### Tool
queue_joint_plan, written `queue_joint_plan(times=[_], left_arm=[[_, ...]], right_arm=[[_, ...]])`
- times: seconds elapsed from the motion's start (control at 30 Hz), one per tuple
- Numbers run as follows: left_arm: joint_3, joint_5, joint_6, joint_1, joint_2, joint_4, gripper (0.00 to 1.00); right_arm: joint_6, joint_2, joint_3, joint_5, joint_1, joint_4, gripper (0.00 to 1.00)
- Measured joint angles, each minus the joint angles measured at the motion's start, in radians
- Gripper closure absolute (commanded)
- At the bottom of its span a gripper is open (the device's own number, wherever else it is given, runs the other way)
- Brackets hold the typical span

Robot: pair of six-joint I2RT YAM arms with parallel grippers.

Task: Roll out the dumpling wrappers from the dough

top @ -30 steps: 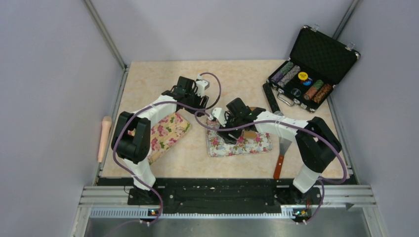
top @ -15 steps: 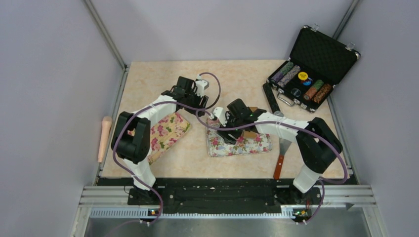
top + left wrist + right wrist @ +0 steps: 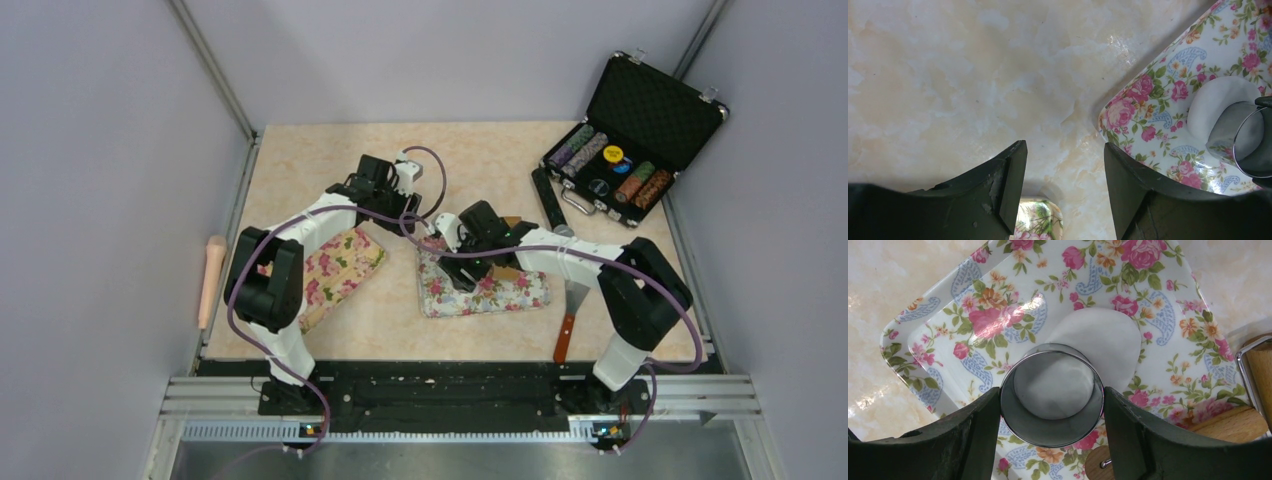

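The ring [image 3: 1048, 432], gripped by the right hand [image 3: 1050, 392], has been shifted slightly over the dough [image 3: 1103, 337] below; a cut seems imminent. The left hand [image 3: 1065, 165] is held open, empty.

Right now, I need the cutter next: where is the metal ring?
Right wrist view: the metal ring sits between the right gripper's fingers, over the dumpling wrapper on the floral tray.
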Motion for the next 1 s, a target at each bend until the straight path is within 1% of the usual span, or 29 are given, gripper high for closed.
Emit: queue_joint_plan(times=[0.03, 0.2, 0.33, 0.37, 0.47, 0.57, 0.7, 1.0], left_arm=[[0.0, 0.0, -0.001, 0.0, 0.0, 0.0, 0.37], [0.0, 0.0, -0.002, 0.0, 0.0, 0.002, 0.37], [-0.002, -0.002, -0.003, 0.0, 0.0, 0.005, 0.37], [-0.002, -0.002, -0.003, 0.0, 0.0, 0.005, 0.37], [-0.002, -0.003, -0.003, 0.0, 0.0, 0.005, 0.37], [-0.002, -0.003, -0.003, 0.0, 0.0, 0.005, 0.37], [-0.002, -0.004, -0.003, 0.0, 0.0, 0.005, 0.37], [-0.002, -0.004, -0.003, 0.0, 0.0, 0.005, 0.37]], right_arm=[[0.01, 0.0, 0.0, 0.003, 0.0, 0.0, 0.56], [0.05, -0.001, 0.0, 0.014, 0.0, 0.0, 0.46], [0.054, -0.005, 0.0, 0.018, 0.0, -0.002, 0.27], [0.053, -0.006, 0.0, 0.022, 0.0, -0.003, 0.23], [0.023, -0.008, -0.003, 0.057, -0.003, -0.038, 0.15], [-0.024, -0.008, -0.013, 0.071, -0.016, -0.099, 0.02], [-0.1, -0.008, 0.002, 0.055, -0.02, -0.154, 0.01], [-0.314, -0.044, 0.135, -0.05, -0.021, -0.242, 0.01]])
